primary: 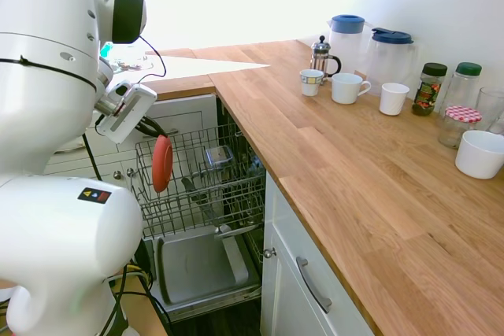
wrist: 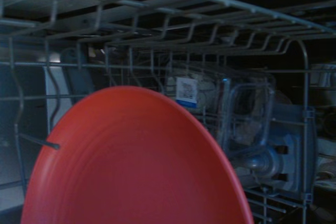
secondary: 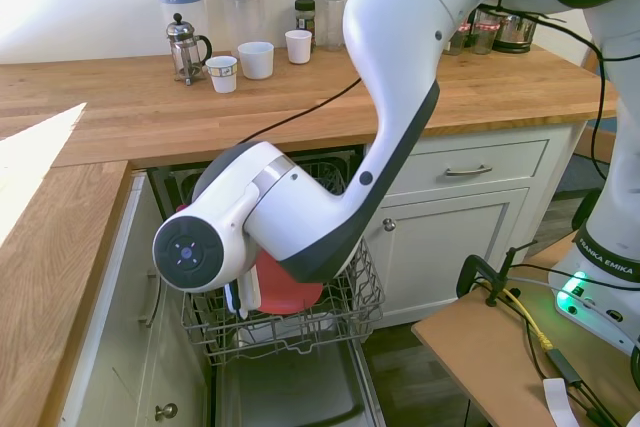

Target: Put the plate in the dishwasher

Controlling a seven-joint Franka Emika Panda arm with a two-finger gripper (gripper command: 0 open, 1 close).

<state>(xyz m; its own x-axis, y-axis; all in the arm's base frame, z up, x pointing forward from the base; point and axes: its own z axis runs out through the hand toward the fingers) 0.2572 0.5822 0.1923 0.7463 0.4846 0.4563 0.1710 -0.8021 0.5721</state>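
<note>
Plate point(primary: 162, 164) placement is the step in hand, and it looks close to done: the red plate hangs on edge, upright, over the left side of the pulled-out wire rack point(primary: 206, 194) of the dishwasher point(primary: 201, 261), its lower rim at about the height of the rack's top wires. To do it well, I would lower it straight down, edge first, so that the rim slides between two rows of prongs and not onto a prong tip, and let go only once the rack bears it. A tilt or a sideways drift risks the plate catching a wire and twisting in the grip. The clear plastic container point(wrist: 247, 114) further in the rack stands apart from the plate and should stay clear of its path.

The gripper point(primary: 151, 127) is clamped on the plate's upper edge, reaching down and rightward from the wrist point(primary: 126, 112) at the rack's left. In the second exterior view the bent white arm point(secondary: 300, 217) leans low over the rack from the far right, elbow toward the camera, hiding most of the plate.

To the right, mugs point(primary: 349, 87) and jugs point(primary: 378, 53) stand on the wooden counter point(primary: 354, 171), well away.
</note>
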